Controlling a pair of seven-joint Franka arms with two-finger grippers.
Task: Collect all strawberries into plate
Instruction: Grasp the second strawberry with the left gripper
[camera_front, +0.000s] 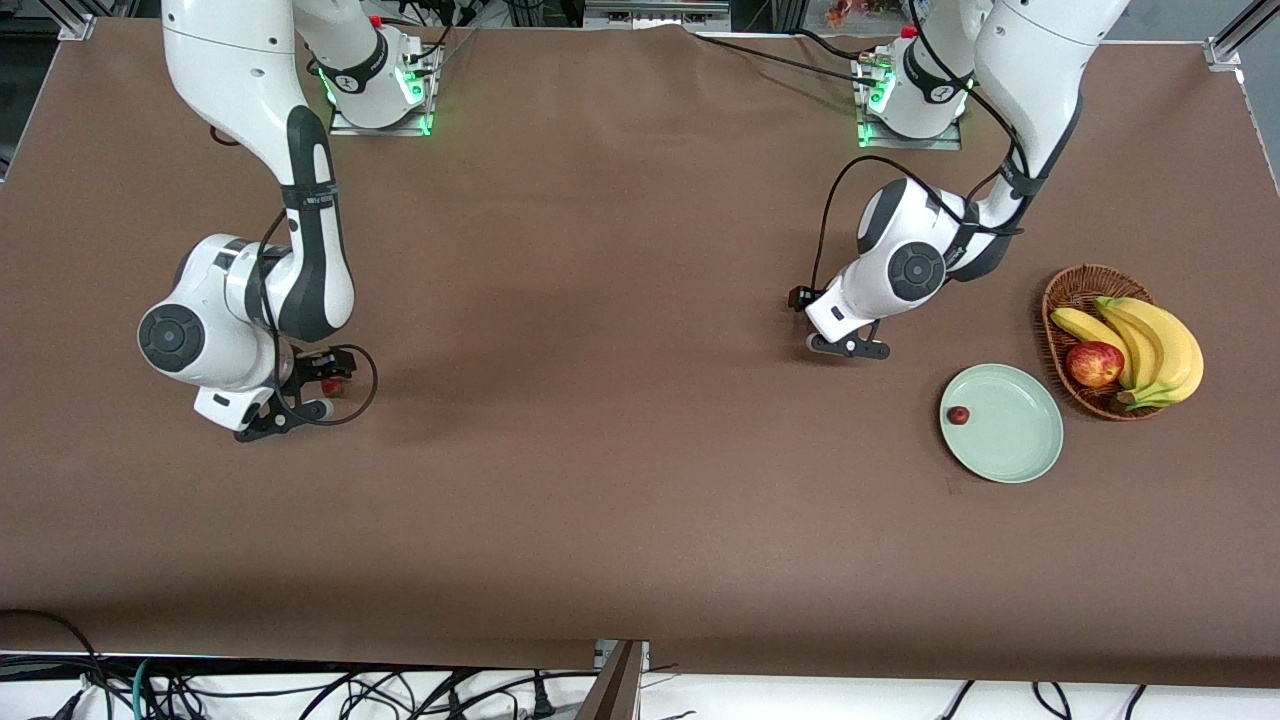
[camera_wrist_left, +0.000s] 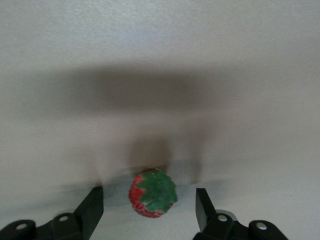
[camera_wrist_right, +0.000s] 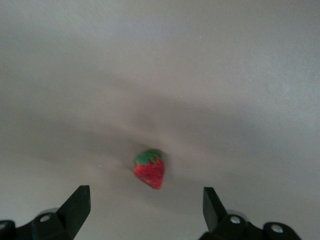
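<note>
- Left arm: comes from its base at the top of the table and folds down low over the cloth, wrist bent; the left gripper (camera_front: 850, 347) is just above the table (camera_front: 620, 480), between the table's middle and the plate (camera_front: 1012, 440).
- Left gripper state: jaws parted, a strawberry (camera_wrist_left: 152, 194) between the fingers (camera_wrist_left: 91, 210) with a gap on each side; nothing grasped.
- Right arm: elbow bent, wrist low at its own end of the table; the right gripper (camera_front: 300, 400) is spread wide and empty, with a second strawberry (camera_wrist_right: 149, 169) on the cloth below its fingers.
- Wrist views only: the left one shows a green cap facing the lens; the right one shows a berry lying on its side. From the front the left berry is hidden by the hand.
- Front view only: a third strawberry (camera_front: 958, 415) lies in the pale green plate near its rim; beside the plate stands a wicker basket (camera_front: 1068, 300) with bananas (camera_front: 1150, 345) and an apple (camera_front: 1094, 364).
</note>
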